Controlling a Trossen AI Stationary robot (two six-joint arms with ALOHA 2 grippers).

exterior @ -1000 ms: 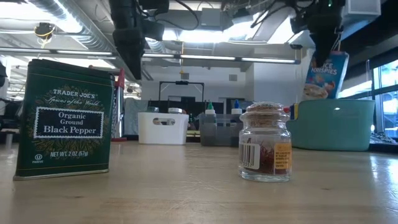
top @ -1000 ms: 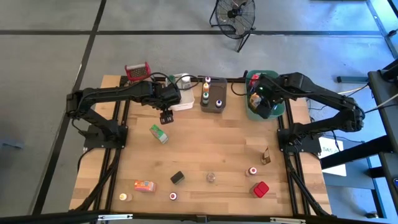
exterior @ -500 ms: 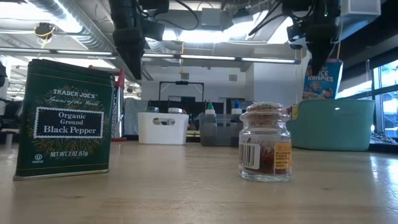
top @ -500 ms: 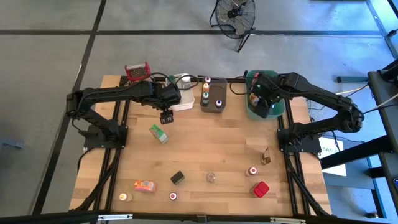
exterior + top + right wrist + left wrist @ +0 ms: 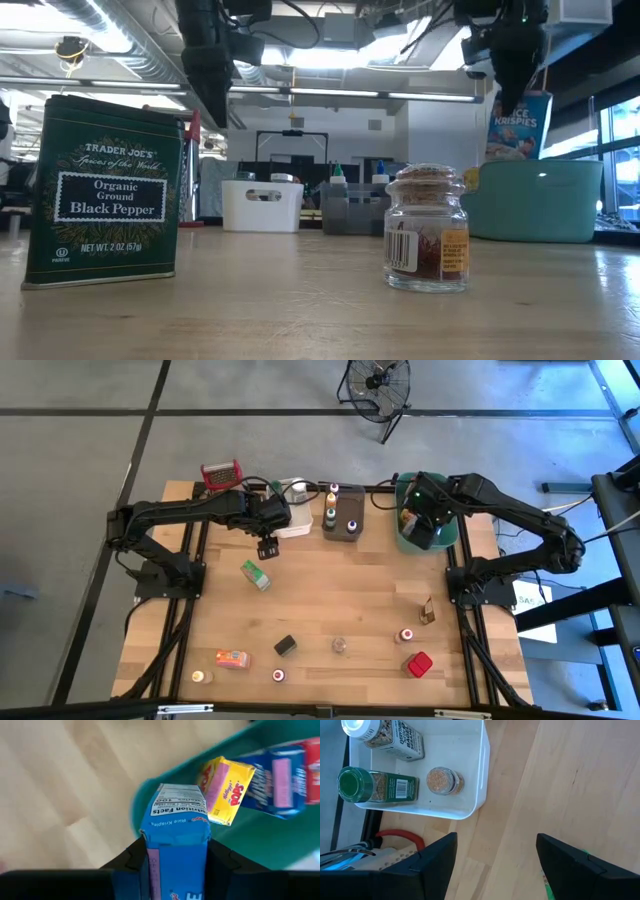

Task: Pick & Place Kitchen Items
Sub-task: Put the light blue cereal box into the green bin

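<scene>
1. From above: the right gripper hangs over the green tub at the table's back edge, pinching a blue Rice Krispies box just above the tub's rim. The left gripper hovers beside the white tub, well apart from the green tub. More kitchen items dot the wood nearer the front: a green box, a red tin, an orange box.

2. At table height: the Rice Krispies box dangles from the right gripper's fingers right over the green tub. Up close, a Trader Joe's black pepper tin and a cork-topped glass jar stand upright on the table, far in front of the tub.

3. Left wrist: fingers spread wide, nothing between them, bare wood below. The white tub holds two spice jars standing upright, one with a green cap, and a small one standing upright.

4. Right wrist: both fingers clamp the Rice Krispies box by its sides. Beyond it, inside the green tub, lie a yellow Corn Pops box and a dark blue box.
</scene>
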